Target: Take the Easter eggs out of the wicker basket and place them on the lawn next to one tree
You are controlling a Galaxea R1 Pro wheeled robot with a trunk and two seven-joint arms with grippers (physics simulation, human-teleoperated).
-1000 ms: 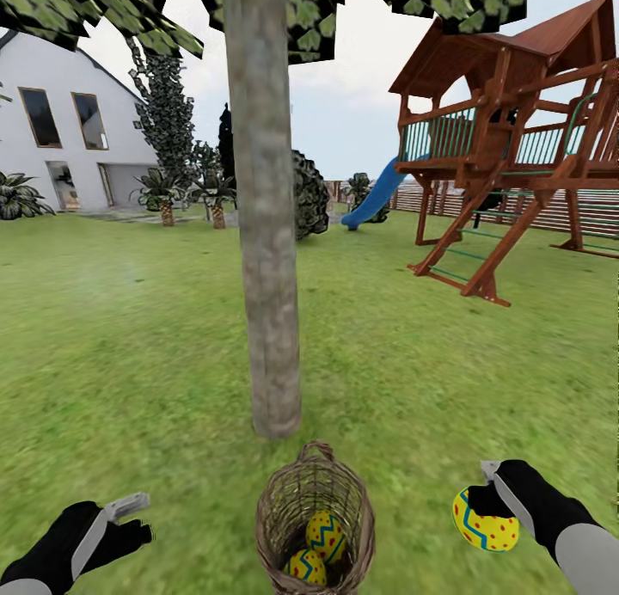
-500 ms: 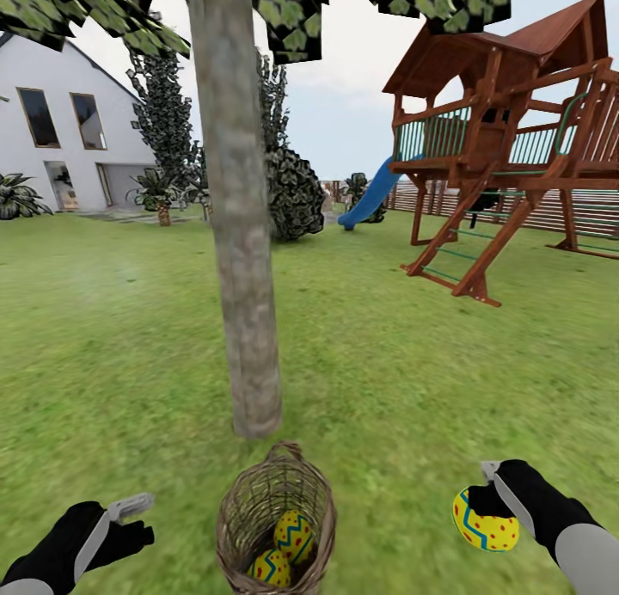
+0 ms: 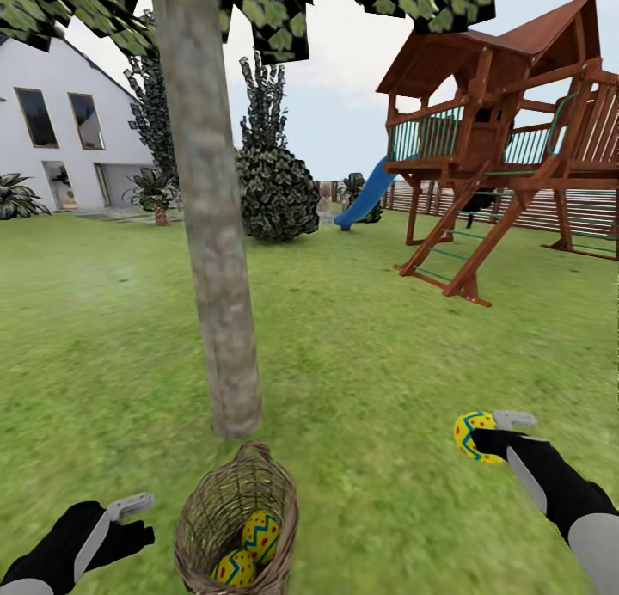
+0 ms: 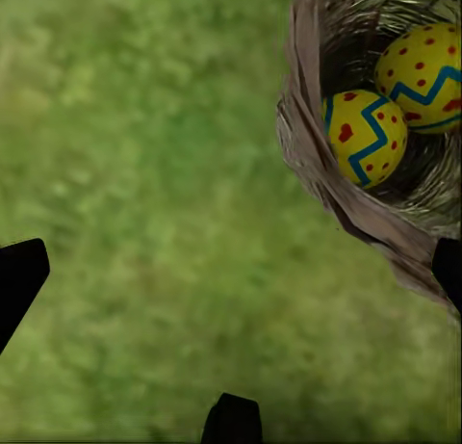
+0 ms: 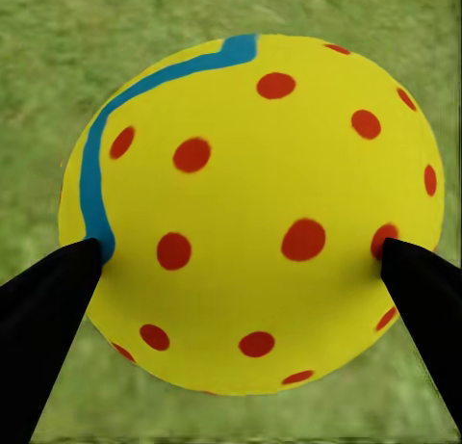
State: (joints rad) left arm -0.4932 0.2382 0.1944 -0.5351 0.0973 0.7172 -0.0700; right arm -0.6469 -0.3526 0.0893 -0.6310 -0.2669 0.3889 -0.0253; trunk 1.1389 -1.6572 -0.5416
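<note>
right gripper (image 3: 483, 430) is clamping 1 egg (image 3: 471, 434) over lawn (image 3: 370, 354) nr tree (image 3: 215, 260); 2 eggs (image 3: 248, 550) sitting in basket (image 3: 202, 526); left gripper (image 3: 129, 513) hanging apart, empty.

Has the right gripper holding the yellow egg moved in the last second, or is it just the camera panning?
Yes. The right gripper with the yellow zigzag Easter egg has risen and reached forward over the green lawn, while the left gripper keeps its place in the head view.

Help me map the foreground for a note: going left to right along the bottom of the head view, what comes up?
Left claw → wicker basket with two Easter eggs → right claw holding the third egg.
</note>
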